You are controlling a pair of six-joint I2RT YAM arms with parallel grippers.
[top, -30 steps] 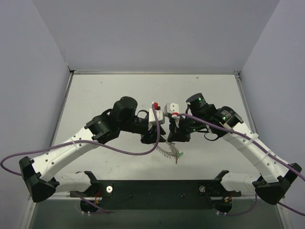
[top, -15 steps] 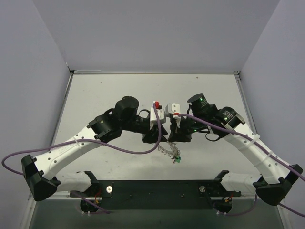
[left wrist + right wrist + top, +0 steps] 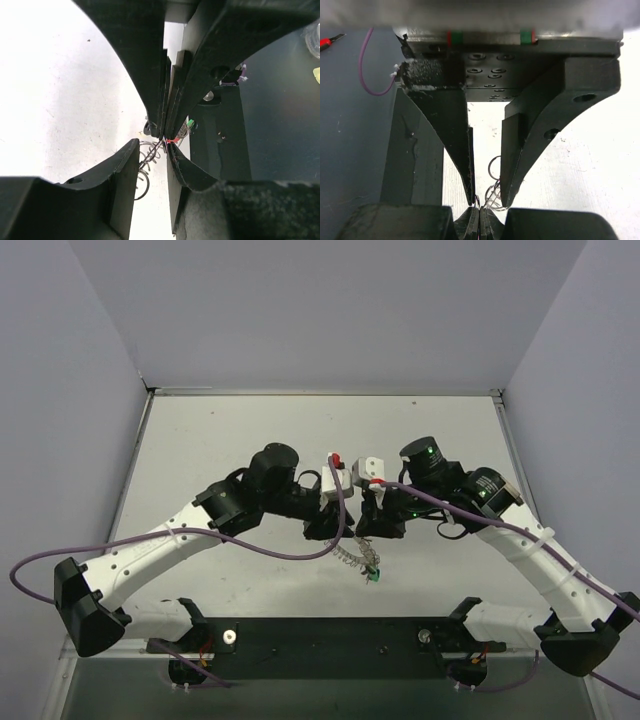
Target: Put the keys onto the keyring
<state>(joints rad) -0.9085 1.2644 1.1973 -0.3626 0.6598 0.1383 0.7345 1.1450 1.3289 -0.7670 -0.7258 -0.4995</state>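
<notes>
Top view: the ring (image 3: 349,553) sits mid-worktop (image 3: 250,430) between the arms, with a green key (image 3: 372,576) at its near end. Our right claw is pinched closed on it, probably to steady it. Our left claw is parted astride the wire, ready to work a key.

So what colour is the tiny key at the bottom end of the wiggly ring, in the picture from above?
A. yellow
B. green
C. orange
B: in the top view, the key head at the near end of the keyring is green, so it is a green key.
</notes>
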